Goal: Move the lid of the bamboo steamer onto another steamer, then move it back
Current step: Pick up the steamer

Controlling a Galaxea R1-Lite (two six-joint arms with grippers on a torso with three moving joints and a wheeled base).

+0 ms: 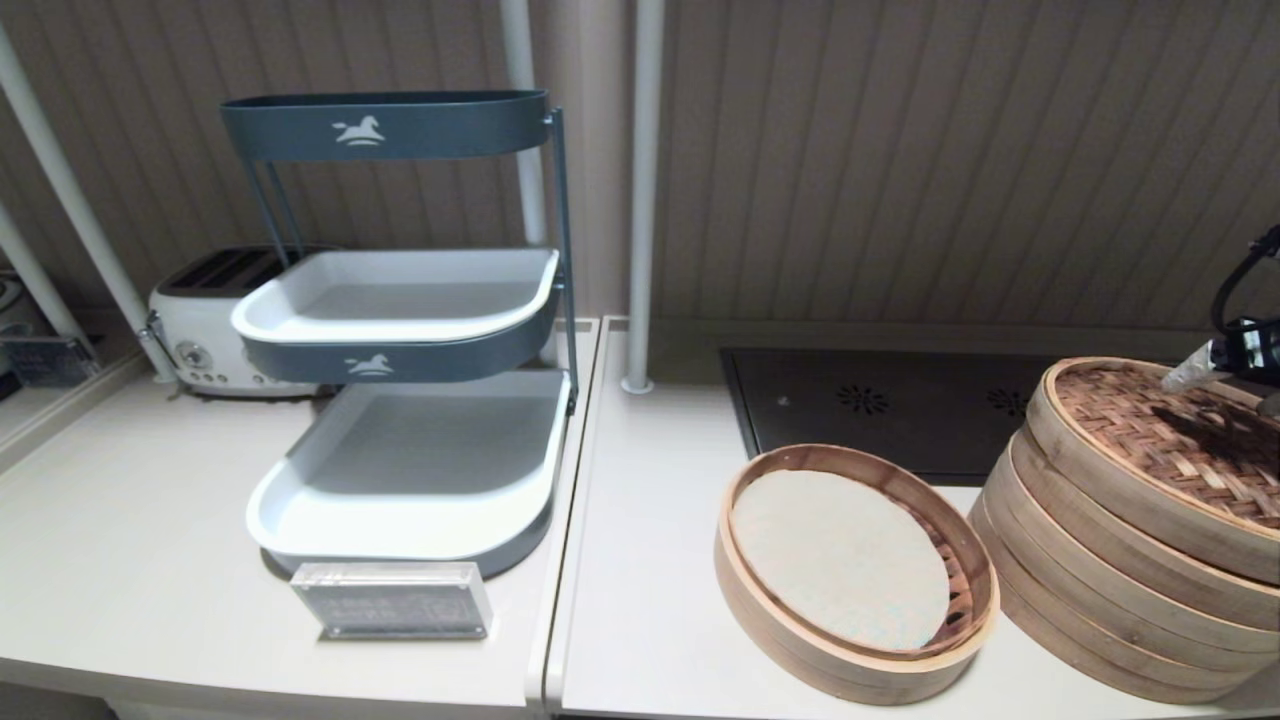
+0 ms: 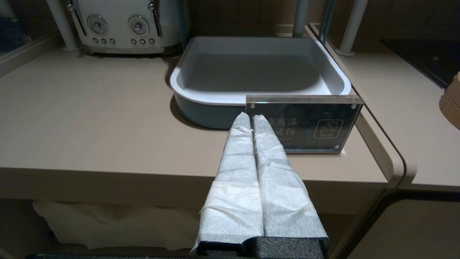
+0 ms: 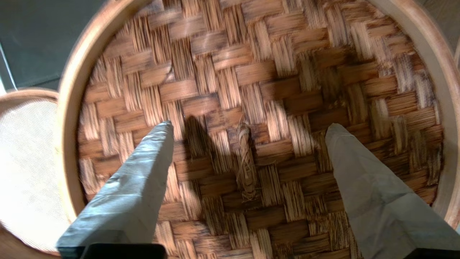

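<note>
The taller steamer point(image 1: 1120, 560) and its top lid point(image 1: 1170, 450) run off the head view's right edge, which also crops the right gripper point(image 1: 1200, 368).

Rough woven bamboo steamer lid point(image 3: 258, 118), smooth pale wooden rim.

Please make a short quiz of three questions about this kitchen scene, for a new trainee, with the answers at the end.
1. True or false: the lid lies on the tall steamer.
2. What lies inside the low steamer: A a cloth, B a pale round liner, C buns?
3. Which claw is open over the lid's knot?

Key
1. True; it sits flat on top.
2. B, the liner.
3. The right claw, fingers apart on either side of the knot. The left claw is shut, at the counter by the sign.
</note>
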